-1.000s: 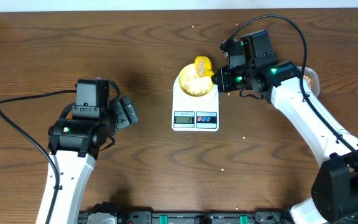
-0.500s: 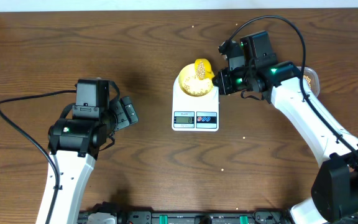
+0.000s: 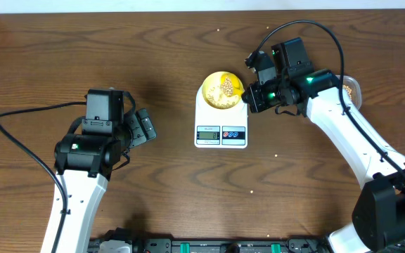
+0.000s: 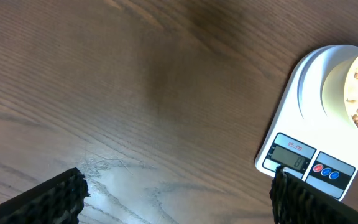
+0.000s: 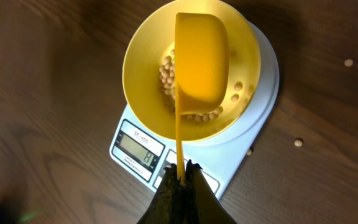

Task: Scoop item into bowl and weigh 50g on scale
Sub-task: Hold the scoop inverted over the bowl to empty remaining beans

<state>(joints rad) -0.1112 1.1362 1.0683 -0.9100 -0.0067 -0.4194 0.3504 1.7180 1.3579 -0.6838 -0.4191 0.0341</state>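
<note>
The pale-yellow bowl [image 3: 216, 95] stands on the white scale [image 3: 221, 125], with tan beans [image 3: 227, 86] in it. My right gripper [image 3: 248, 93] is just right of the bowl, shut on the thin handle of the bright yellow scoop [image 5: 199, 59]. In the right wrist view the gripper [image 5: 180, 167] holds the scoop tilted above the bowl [image 5: 145, 59], its back facing the camera, with beans [image 5: 166, 73] below it. The scale's display [image 5: 135, 148] is lit. My left gripper [image 3: 145, 126] is open and empty over bare table, left of the scale [image 4: 303, 93].
A clear container of beans [image 3: 351, 88] shows partly behind the right arm at the right. Stray beans lie on the table [image 3: 276, 156], and also near the scale in the right wrist view [image 5: 298, 142]. A black rail runs along the front edge [image 3: 209, 246].
The scoop, held with beans in it over the bowl's far rim, has moved in over the bowl, and more beans now lie in the bowl. The right wrist turned slightly. The left arm has not moved.
</note>
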